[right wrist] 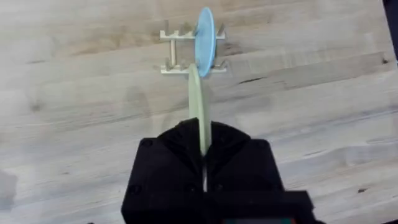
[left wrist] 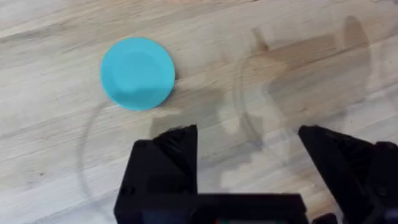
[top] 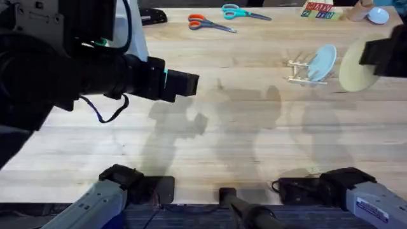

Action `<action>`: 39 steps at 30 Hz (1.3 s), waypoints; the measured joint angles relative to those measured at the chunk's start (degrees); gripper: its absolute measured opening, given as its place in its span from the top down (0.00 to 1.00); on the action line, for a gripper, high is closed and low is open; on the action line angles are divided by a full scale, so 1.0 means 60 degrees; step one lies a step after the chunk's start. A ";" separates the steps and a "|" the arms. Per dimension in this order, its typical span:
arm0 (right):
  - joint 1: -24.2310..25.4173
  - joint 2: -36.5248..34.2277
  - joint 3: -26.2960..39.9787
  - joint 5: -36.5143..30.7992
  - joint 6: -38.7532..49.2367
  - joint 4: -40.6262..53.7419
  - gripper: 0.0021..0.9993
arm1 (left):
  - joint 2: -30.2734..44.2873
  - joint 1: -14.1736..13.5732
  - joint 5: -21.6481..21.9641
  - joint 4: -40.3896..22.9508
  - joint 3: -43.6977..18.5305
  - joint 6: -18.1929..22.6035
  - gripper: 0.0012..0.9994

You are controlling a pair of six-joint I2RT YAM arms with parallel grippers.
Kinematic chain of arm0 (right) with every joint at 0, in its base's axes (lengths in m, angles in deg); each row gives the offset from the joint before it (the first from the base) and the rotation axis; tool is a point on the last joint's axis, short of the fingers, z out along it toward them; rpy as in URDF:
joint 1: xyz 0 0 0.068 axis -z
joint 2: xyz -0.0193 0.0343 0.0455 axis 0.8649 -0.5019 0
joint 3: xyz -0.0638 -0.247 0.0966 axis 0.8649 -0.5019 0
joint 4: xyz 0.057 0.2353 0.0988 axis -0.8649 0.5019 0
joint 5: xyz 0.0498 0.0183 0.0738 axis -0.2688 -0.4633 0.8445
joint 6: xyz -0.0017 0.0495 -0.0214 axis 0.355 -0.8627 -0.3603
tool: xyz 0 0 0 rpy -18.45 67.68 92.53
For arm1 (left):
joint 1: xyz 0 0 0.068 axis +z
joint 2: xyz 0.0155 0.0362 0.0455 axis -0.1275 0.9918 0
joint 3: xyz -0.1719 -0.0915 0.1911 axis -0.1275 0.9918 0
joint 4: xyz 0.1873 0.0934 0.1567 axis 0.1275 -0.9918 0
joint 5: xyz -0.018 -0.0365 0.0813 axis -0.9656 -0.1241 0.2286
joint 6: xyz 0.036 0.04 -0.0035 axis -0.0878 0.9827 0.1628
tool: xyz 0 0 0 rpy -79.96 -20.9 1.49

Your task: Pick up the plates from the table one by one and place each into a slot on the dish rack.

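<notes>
Right gripper [right wrist: 203, 163] clamped on pale yellow plate [right wrist: 196, 106] above dish rack [right wrist: 186, 53]; left gripper [left wrist: 249, 158] spread wide over worktop [left wrist: 56, 168] near turquoise plate [left wrist: 137, 73].

My left arm rises close under the camera, large and dark, stretched from the tabletop's left edge toward its middle; its black two-finger gripper [left wrist: 249, 158] hangs with fingers spread wide, nothing between them. My right arm reaches to the far right edge, its black gripper [right wrist: 203, 163] pinched onto the rim of a pale yellow round plate [right wrist: 195, 106] held on edge
</notes>
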 joint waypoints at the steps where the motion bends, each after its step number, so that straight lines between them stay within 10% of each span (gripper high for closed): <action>1: 0.0000 -0.0138 0.0000 -0.0008 0.0002 -0.0033 0.97 | -0.0003 0.0000 0.0003 0.0003 0.0000 0.0000 0.01; 39: 0.0702 -0.1367 0.0000 -0.0106 0.1069 -0.0916 0.97 | -0.0001 0.0000 0.0003 0.0000 0.0000 0.0000 0.01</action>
